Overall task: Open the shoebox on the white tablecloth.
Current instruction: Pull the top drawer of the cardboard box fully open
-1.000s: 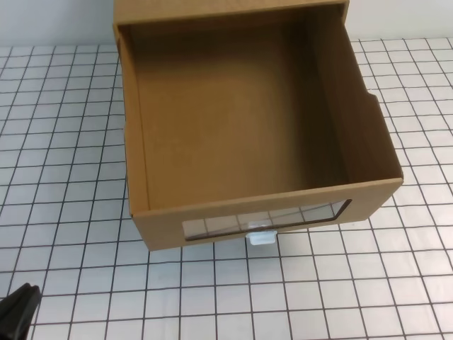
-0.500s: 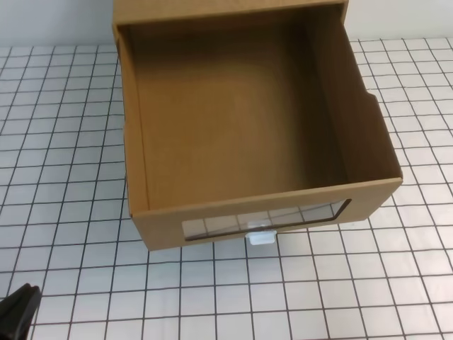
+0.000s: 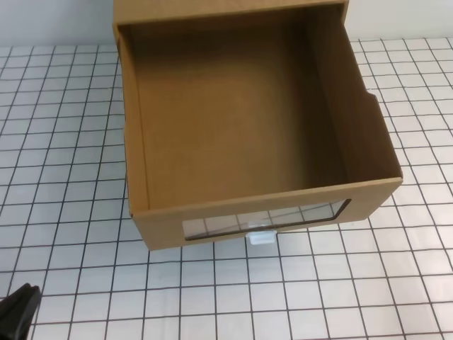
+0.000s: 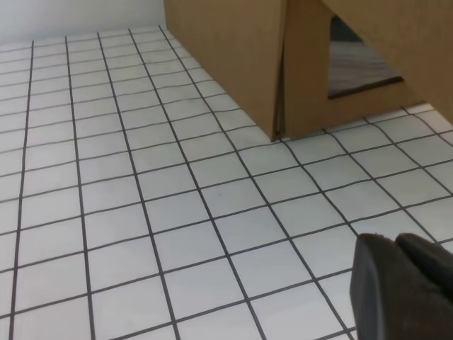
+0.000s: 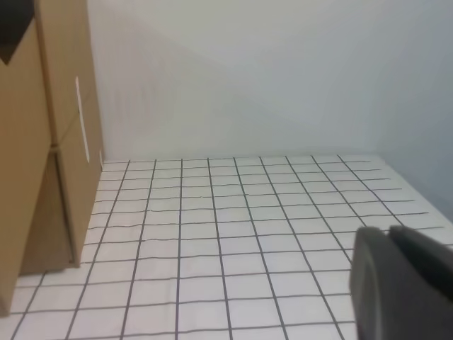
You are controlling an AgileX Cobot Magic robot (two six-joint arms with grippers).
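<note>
1. One white tablecloth (image 3: 64, 142), gridded with thin dark lines, covering the whole work surface. No shift since a second ago.
2. One shoebox (image 3: 241, 113), brown cardboard, drawer type, standing at the middle of the cloth toward the far edge. The drawer is drawn well out toward the near side, its bare interior fully exposed. Its position is the same across the last second, so the pulling appears to be over and the task looks complete or nearly so.
3. One clear window (image 3: 265, 219) across the drawer front, the grid showing through it.
4. One left gripper (image 3: 18, 319), a dark shape at the near-left corner of the high view, well apart from the box. Over the last second it has slipped slightly lower and further out of frame, which reads as a retreat. In the wrist view its fingers (image 4: 386, 283) lie closed together, grasping nothing.
5. One right gripper (image 5: 403, 283), seen only by its own camera, to the right of the box and well away from it, clenched and empty.
6. One small white handle (image 3: 261, 236) just under the window, untouched by either gripper.
</note>
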